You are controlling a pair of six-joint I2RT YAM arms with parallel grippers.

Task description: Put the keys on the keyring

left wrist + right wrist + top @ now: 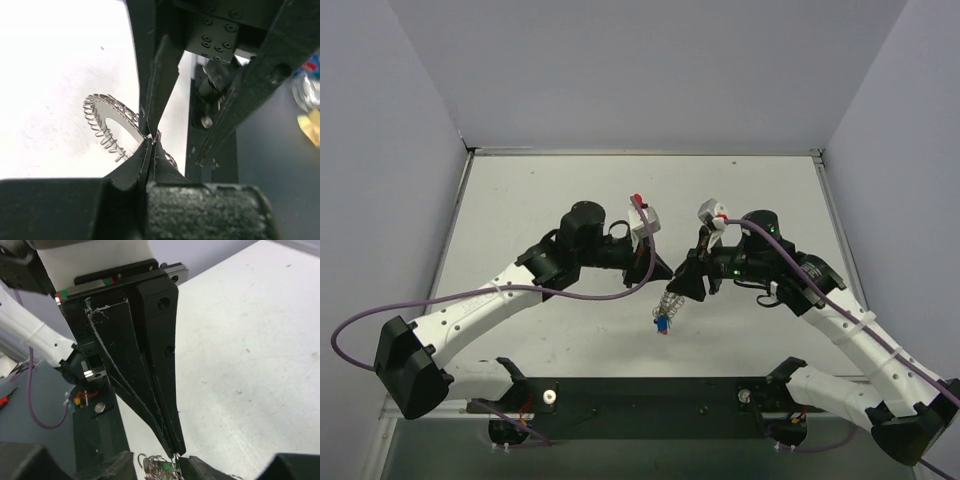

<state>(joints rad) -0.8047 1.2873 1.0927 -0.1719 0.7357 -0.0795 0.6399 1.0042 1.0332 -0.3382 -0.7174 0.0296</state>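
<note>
Silvery coil keyring [667, 303] hangs over the table [540, 190], midway between side edges, toward the near edge, blue key [663, 324] lowest. Left gripper [150, 144] pinches the coil; right gripper [156, 460] straddles it, jaws apart. Judged light, floppy: grasp close beside the pinch.

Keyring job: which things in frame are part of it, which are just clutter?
In the job: keyring, pinched in left gripper; right gripper, jaws apart astride it; blue-headed key hanging below.
Not part of it: purple cable; table; blurred yellow bit at left wrist view's edge, unidentifiable.
</note>
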